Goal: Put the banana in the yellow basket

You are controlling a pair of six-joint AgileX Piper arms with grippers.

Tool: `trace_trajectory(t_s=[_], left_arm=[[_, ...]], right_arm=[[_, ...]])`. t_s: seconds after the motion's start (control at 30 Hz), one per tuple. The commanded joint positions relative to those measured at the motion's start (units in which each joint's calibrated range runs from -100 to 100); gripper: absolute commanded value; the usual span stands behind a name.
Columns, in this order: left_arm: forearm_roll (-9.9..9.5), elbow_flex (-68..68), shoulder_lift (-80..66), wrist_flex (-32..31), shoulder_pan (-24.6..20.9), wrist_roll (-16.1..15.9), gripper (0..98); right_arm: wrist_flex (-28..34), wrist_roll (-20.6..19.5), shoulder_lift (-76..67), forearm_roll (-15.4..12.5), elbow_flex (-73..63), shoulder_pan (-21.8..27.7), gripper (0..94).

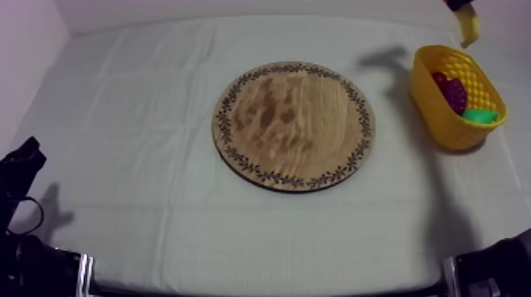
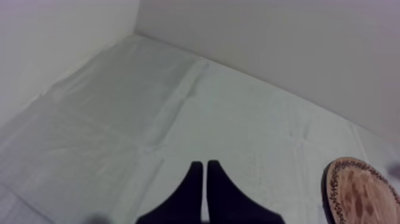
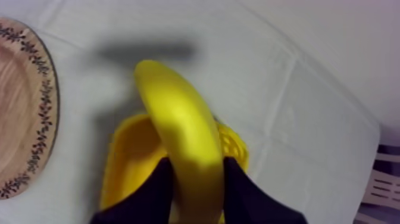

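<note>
Looking like robot test bench in lab or studio, not lived-in room. Grey-white cloth (image 1: 158, 118) covering whole table (image 1: 237, 265), creases showing. Plain white walls (image 1: 237, 12) boxing table in along upper edge and left of frame. Black left arm (image 1: 24, 237) sitting at lower left, right arm (image 1: 494, 272) at lower right. On cloth, wooden board (image 1: 294, 126) and yellow basket (image 1: 449, 130) lying as props. White slatted item (image 3: 384, 184), kind unclear, standing beyond table edge.
</note>
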Motion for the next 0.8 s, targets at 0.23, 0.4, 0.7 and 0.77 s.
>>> trace_trajectory(t_s=[0.23, 0.4, 0.7, 0.77], left_arm=[[0.03, -0.01, 0.00, -0.01, 0.01, 0.01, 0.1], [0.03, -0.01, 0.00, -0.01, 0.01, 0.01, 0.1], [0.03, -0.01, 0.00, -0.01, 0.01, 0.01, 0.1], [0.03, -0.01, 0.00, -0.01, 0.01, 0.01, 0.1]], right_arm=[[-3.59, 1.79, -5.62, 0.95, 8.48, 4.77, 11.9], [-5.35, 2.06, -7.28, 1.47, 12.93, 5.75, 12.1], [-8.97, 0.76, -5.57, 1.80, 18.29, 5.60, 12.7], [-10.23, 0.02, -4.08, 1.97, 19.53, 5.35, 12.8]])
